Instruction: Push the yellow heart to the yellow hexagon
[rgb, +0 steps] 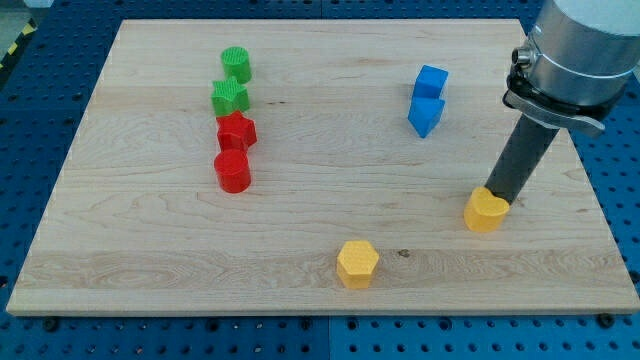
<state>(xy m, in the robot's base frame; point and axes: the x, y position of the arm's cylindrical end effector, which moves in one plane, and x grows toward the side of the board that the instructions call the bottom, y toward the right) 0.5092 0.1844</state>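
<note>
The yellow heart (486, 211) lies on the wooden board (300, 250) at the view's lower right. My tip (499, 197) stands right behind it, touching its upper right edge. The yellow hexagon (357, 264) lies near the view's bottom centre, well to the left of and below the heart, with bare board between them. The dark rod rises from the tip up to the grey arm body (580, 50) at the view's top right.
A column of blocks stands at the upper left: a green cylinder (237, 65), a green star-like block (229, 98), a red star-like block (237, 131) and a red cylinder (232, 171). Two blue blocks (428, 100) sit together at the upper right, left of the rod.
</note>
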